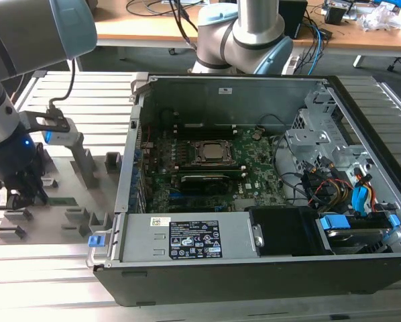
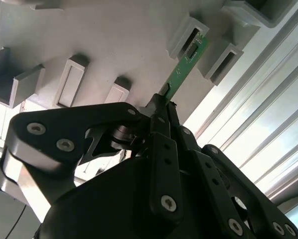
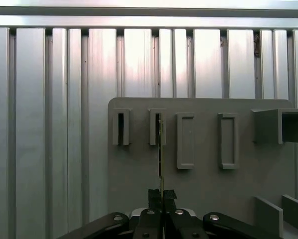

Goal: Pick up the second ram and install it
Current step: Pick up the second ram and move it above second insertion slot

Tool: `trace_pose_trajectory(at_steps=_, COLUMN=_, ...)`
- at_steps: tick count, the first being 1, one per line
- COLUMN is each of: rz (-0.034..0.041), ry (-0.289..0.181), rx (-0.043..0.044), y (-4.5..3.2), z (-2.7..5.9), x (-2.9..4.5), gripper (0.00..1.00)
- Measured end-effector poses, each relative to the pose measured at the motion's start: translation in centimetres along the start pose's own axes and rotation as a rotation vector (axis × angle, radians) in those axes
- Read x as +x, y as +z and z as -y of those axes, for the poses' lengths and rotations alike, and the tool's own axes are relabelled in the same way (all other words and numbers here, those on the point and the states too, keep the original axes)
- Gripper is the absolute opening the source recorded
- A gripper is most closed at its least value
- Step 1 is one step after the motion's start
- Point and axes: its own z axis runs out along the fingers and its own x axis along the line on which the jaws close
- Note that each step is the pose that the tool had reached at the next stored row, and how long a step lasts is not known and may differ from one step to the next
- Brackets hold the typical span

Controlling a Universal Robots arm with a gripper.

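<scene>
The second ram (image 2: 184, 67) is a slim green strip held on edge above the grey fixture plate (image 1: 66, 225), at the exterior view's left. Its far end is free above a slotted grey block (image 2: 188, 34). My gripper (image 2: 161, 102) is shut on the near end of the strip. In the first wrist view the ram (image 3: 160, 154) shows as a thin edge running from the gripper (image 3: 161, 195) up over the second slot block. In the exterior view the gripper (image 1: 16, 199) is low over the plate, with the ram (image 1: 65, 200) beside it.
An open computer case (image 1: 241, 87) lies at the exterior view's right, with the motherboard, processor socket (image 1: 214, 153) and memory slots (image 1: 204, 180) exposed. A power supply (image 1: 187, 236) fills its near side. Other grey blocks (image 1: 86, 161) stand on the plate. The table is ribbed aluminium.
</scene>
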Motion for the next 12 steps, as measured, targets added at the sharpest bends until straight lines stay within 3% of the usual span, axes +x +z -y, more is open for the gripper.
trace_pose_trajectory(at_steps=12, rz=-0.0005, ry=0.0, rx=-0.0001, y=-1.81, z=-0.07, x=-0.06, gripper=0.13)
